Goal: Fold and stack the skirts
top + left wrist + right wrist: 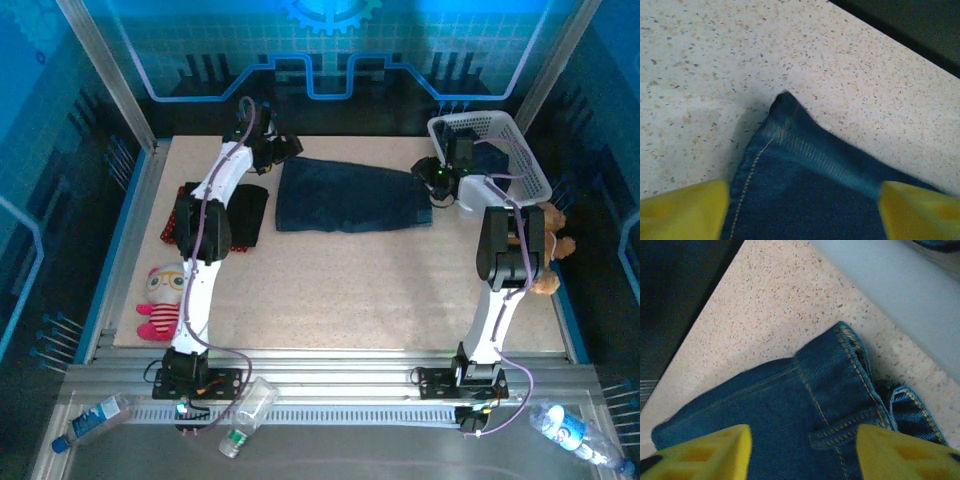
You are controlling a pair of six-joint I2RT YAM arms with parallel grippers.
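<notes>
A dark blue denim skirt [352,196] lies folded flat at the far middle of the table. My left gripper [283,148] hovers over its far left corner, open. In the left wrist view that gripper [805,215] has its yellow fingertips [682,210] wide apart, with the skirt's corner [790,150] lying flat between them. My right gripper [432,175] is over the skirt's far right corner, open. In the right wrist view this gripper [802,455] straddles the waistband and belt loop [840,405]. A black skirt [250,215] and the edge of a red dotted skirt [168,230] lie under the left arm.
A white basket [520,150] stands at the back right, holding dark blue cloth; its wall [900,295] is close to the right gripper. A brown teddy bear [555,235] sits by the right edge. A pink-and-white plush doll [160,300] lies front left. Plastic bottles [90,420] lie near the arm bases.
</notes>
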